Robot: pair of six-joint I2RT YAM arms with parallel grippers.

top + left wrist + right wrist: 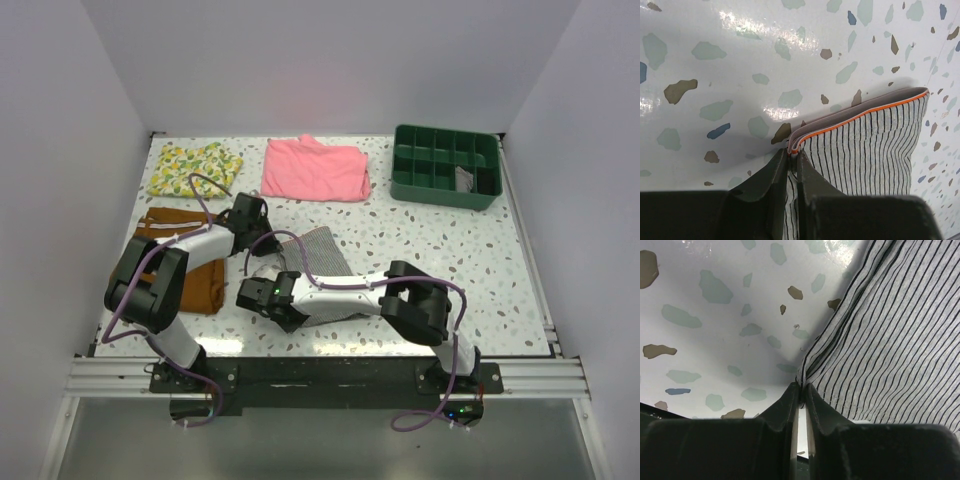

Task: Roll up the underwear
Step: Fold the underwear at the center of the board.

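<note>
The grey-and-white striped underwear [318, 250] lies at the table's middle, between the two arms. In the left wrist view my left gripper [791, 156] is shut on the corner of its orange-edged waistband [860, 114]; the striped fabric [865, 155] extends to the right, lying on the table. In the right wrist view my right gripper [801, 388] is shut on another edge of the underwear [890, 340], also down at the table. From above, the left gripper [250, 215] is at the underwear's far left corner and the right gripper [262, 293] at its near left.
Rust-brown shorts [195, 280] lie under the left arm. A yellow patterned cloth [195, 168] and a pink folded garment [315, 168] lie at the back. A green divided tray [445, 165] stands at the back right.
</note>
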